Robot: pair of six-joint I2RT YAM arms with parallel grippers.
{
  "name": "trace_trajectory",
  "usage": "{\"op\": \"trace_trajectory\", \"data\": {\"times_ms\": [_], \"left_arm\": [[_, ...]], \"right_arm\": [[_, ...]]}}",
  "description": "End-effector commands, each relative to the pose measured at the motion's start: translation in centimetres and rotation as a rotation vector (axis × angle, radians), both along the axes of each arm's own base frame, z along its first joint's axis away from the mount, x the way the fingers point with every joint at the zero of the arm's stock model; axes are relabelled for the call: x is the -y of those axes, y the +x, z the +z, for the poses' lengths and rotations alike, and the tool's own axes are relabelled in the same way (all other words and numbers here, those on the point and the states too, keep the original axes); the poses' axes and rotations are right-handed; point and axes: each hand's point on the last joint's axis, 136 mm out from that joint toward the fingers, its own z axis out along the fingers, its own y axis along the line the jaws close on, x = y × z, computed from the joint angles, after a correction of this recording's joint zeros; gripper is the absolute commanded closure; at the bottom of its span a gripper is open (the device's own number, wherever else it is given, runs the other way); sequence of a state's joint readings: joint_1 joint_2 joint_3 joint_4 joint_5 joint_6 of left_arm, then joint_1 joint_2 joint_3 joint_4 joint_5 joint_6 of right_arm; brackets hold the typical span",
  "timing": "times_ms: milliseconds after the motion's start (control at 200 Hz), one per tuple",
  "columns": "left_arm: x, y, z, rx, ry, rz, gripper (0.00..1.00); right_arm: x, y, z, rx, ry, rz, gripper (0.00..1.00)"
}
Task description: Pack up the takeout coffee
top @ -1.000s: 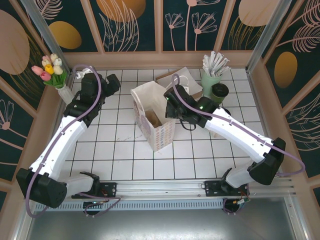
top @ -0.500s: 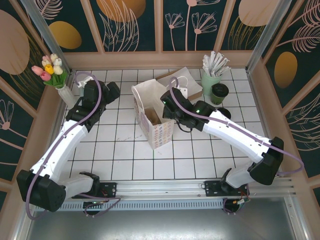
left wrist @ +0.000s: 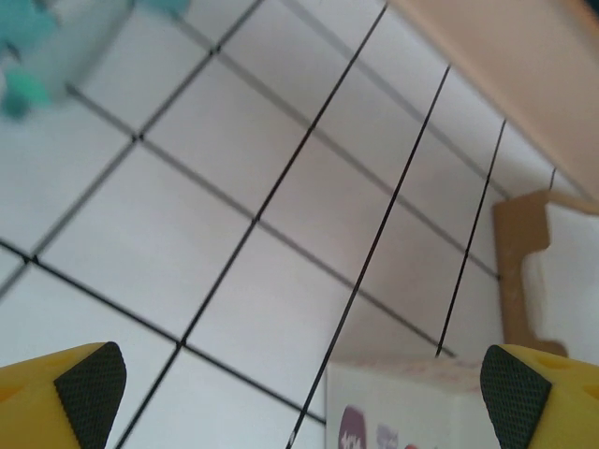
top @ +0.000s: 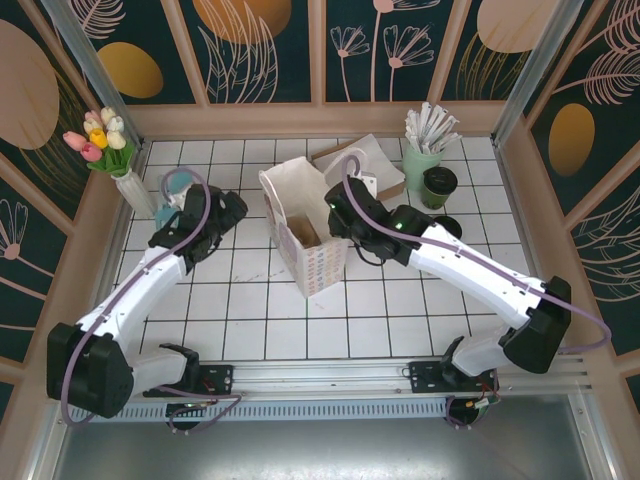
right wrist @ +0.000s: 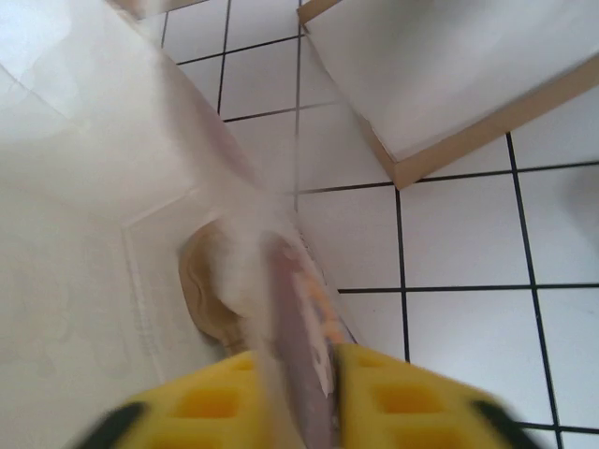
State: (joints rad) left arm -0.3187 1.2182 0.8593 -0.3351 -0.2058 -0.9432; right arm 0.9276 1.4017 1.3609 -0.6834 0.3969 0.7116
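**Bracing the paper bag (top: 322,268) at its mouth before loading.**
Right tool (right wrist: 304,374) straddles the bag's wall; whether it pinches, I cannot tell. Left tool (left wrist: 299,393) is spread wide and empty. The takeout coffee (top: 438,185) stands on the table (top: 250,300), well right of the bag. Hold the mouth wide and load the cup upright.

High overhead, behind the arm bases, staring steeply down on the whole tiled surface (top: 250,300), walls and all, paper bag (top: 320,270) dead centre. Down to the left wrist: skimming low over the tiles, angled towards the back wall, left gripper (left wrist: 299,398) jaws wide at the bottom corners, bag's printed top just peeking between. Over to the right wrist: jammed right against that same bag, right gripper (right wrist: 299,398) astride its blurred wall, looking down past it to tiles and the wood-edged tray (right wrist: 440,84), with bag and tiles common to all three
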Motion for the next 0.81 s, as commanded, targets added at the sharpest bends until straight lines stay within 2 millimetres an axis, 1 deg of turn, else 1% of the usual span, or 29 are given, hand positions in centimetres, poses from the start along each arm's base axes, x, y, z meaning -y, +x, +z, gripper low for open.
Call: {"op": "trace_trajectory", "data": {"times_ms": [0,50,95,115,140,155,200,260,290,305,310,320,340,370,435,490,510,550,591,671,801], "left_arm": [[2.2,0.4,-1.6,-0.012,-0.169,-0.017,0.01],[2.7,0.5,-2.4,-0.034,-0.187,-0.028,0.01],[3.2,0.7,-3.0,-0.049,-0.198,-0.043,0.02],[3.3,0.8,-3.2,-0.056,-0.201,-0.049,0.01],[3.5,0.8,-3.5,-0.065,-0.204,-0.055,0.01],[3.6,0.9,-3.7,-0.068,-0.206,-0.057,0.02],[3.8,0.9,-4.1,-0.075,-0.210,-0.063,0.02],[3.9,0.9,-4.4,-0.080,-0.214,-0.068,0.01],[4.0,1.0,-4.5,-0.081,-0.216,-0.069,0.02],[4.0,1.0,-4.6,-0.082,-0.215,-0.071,0.01],[4.1,1.0,-4.7,-0.084,-0.216,-0.072,0.01],[4.1,1.0,-4.7,-0.083,-0.217,-0.072,0.02],[4.1,1.0,-4.8,-0.085,-0.217,-0.072,0.01],[4.1,1.0,-5.0,-0.088,-0.218,-0.072,0.01],[4.2,1.1,-5.3,-0.095,-0.218,-0.079,0.01],[4.4,1.2,-5.4,-0.100,-0.220,-0.085,0.02],[4.4,1.2,-5.3,-0.099,-0.218,-0.087,0.01],[4.4,1.2,-5.4,-0.102,-0.216,-0.088,0.01],[4.3,1.2,-5.3,-0.101,-0.212,-0.085,0.01],[4.2,1.2,-5.2,-0.094,-0.206,-0.080,0.01],[3.9,1.1,-5.2,-0.092,-0.199,-0.069,0.01]], "right_arm": [[2.0,-0.6,2.0,0.034,0.023,0.006,0.50],[3.7,-0.9,2.6,0.041,0.017,-0.021,0.45],[5.5,-1.1,2.8,0.046,0.015,-0.056,0.37],[6.5,-1.3,2.8,0.048,0.017,-0.075,0.27],[7.7,-1.5,2.6,0.049,0.022,-0.098,0.05],[8.4,-1.6,2.3,0.044,0.025,-0.111,0.02],[10.9,-2.0,1.6,0.033,0.050,-0.161,0.01],[14.3,-2.6,-0.2,0.007,0.091,-0.245,0.01],[16.0,-3.0,-1.3,-0.013,0.108,-0.298,0.01],[16.5,-3.3,-1.8,-0.022,0.122,-0.313,0.02],[17.0,-3.4,-2.1,-0.025,0.122,-0.330,0.02],[17.1,-3.7,-2.5,-0.039,0.131,-0.330,0.02],[18.5,-3.9,-3.4,-0.057,0.147,-0.387,0.03],[19.8,-4.4,-4.9,-0.096,0.170,-0.431,0.04],[21.5,-5.3,-8.2,-0.190,0.213,-0.488,0.04],[22.5,-5.7,-10.9,-0.259,0.234,-0.533,0.05],[22.4,-5.8,-11.7,-0.280,0.256,-0.528,0.05],[22.5,-5.6,-12.9,-0.293,0.274,-0.531,0.06],[22.5,-5.3,-13.7,-0.285,0.282,-0.526,0.07],[22.1,-4.1,-14.1,-0.233,0.303,-0.485,0.11],[20.6,-2.0,-13.4,-0.122,0.354,-0.373,0.15]]}}
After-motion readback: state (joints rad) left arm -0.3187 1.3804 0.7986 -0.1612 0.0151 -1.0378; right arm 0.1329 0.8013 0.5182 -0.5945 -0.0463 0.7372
